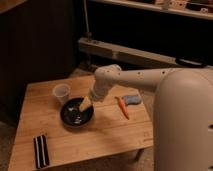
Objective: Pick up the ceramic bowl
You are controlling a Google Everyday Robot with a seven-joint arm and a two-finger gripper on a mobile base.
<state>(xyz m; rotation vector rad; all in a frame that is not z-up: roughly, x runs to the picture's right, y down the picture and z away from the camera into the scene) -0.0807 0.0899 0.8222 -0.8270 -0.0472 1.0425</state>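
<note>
The ceramic bowl (76, 114) is round, shallow and glossy black with pale glints inside. It sits on the wooden table (110, 135), left of centre. My white arm reaches in from the right and bends down over it. My gripper (85, 104) hangs over the bowl's right part, some way above the rim. A small translucent whitish cup (61, 93) stands upright just behind and left of the bowl.
A carrot (122, 107) and a blue-grey object (133, 99) lie to the right of the bowl. A black striped flat object (40, 150) lies near the front left corner. A dark shelf unit and a pale rail stand behind the table.
</note>
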